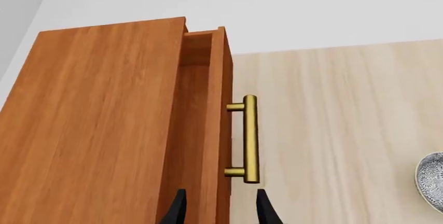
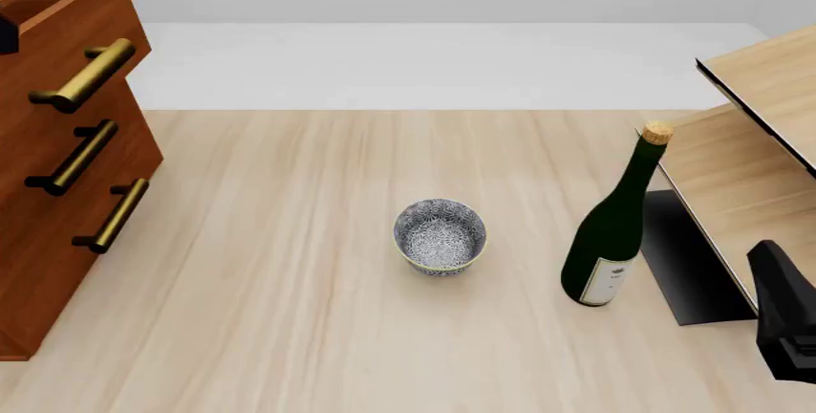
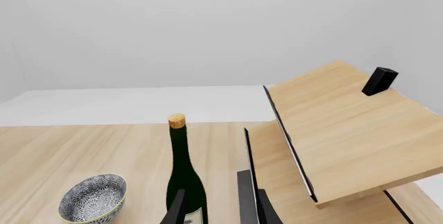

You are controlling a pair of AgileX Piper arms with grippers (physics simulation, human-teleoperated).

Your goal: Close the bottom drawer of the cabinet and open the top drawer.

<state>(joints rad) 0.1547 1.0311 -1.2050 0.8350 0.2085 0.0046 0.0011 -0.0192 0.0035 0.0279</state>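
1. The cabinet point(image 2: 52, 270) stands at the far left of the table point(image 2: 293, 336) in the front view, with 3 stacked drawers, each with a brass bar handle.
2. The top drawer point(image 2: 76, 21) is pulled out a little past the cabinet front; the left wrist view shows a gap behind its front panel point(image 1: 223, 130) and part of its inside.
3. The middle drawer point(image 2: 96, 150) sits flush with the cabinet front.
4. The bottom drawer point(image 2: 76, 250) also sits flush, its handle point(image 2: 113, 215) in line below the other 2.
5. The left gripper point(image 1: 220, 211) points at the top drawer, its fingers spread and empty, 1 fingertip on each side of the drawer's front panel, just short of the brass handle point(image 1: 249, 138).
6. The left arm barely shows in the front view, at the far left edge.
7. The right gripper point(image 3: 223, 211) is spread and holds nothing; it hangs near the table's right edge, where the front view shows part of the arm point(image 2: 788, 322).
8. A dark green bottle point(image 2: 614, 231) with a cork stands upright right of centre, just beside the pale wooden shelf point(image 2: 752, 164).
9. A patterned bowl point(image 2: 440, 234) sits upright mid-table, apart from the bottle and well apart from the cabinet.
10. A small black block point(image 3: 379, 80) rests on the shelf's top board.
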